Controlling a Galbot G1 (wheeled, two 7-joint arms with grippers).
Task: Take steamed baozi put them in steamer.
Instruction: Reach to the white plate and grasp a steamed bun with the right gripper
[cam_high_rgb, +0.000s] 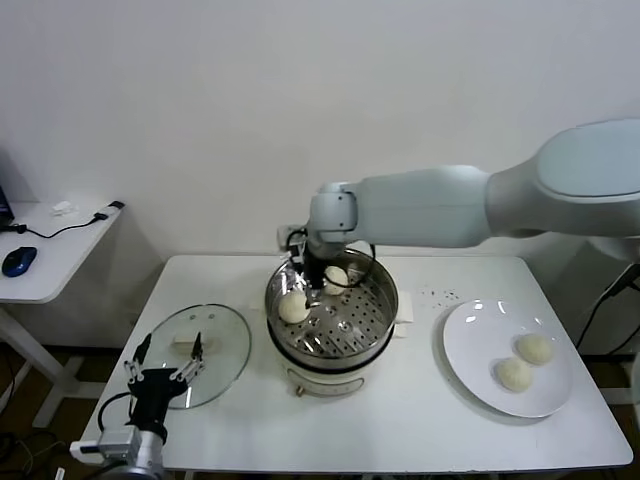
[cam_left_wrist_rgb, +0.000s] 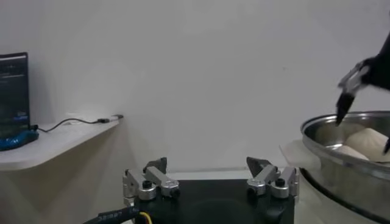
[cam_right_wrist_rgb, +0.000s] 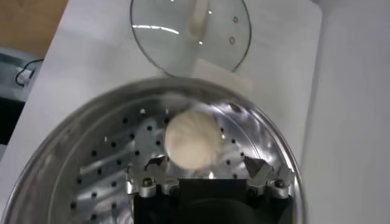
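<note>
Head view showed the desk (cam_high_rgb: 400, 420) carrying the steamer (cam_high_rgb: 375, 325), a plate (cam_high_rgb: 470, 345) and a glass lid (cam_high_rgb: 225, 350). Two buns (cam_high_rgb: 293, 308) sat inside the steamer, two more (cam_high_rgb: 533, 347) on the plate. Right gripper (cam_high_rgb: 312, 290) hung over the basket, fingers apart, holding nothing. Left gripper (cam_high_rgb: 165, 372) waited open beside the lid.

In the right wrist view, the round shiny perforated stainless-steel steamer (cam_right_wrist_rgb: 79, 176) is cut off by the picture's edge, and the round glass lid (cam_right_wrist_rgb: 183, 36) beyond it is cropped as well. In the head view, the cream-white bun (cam_high_rgb: 337, 277) at the steamer's far side is partly hidden behind the right gripper (cam_high_rgb: 311, 290). In the left wrist view, only part of the steamer's rim is seen.
</note>
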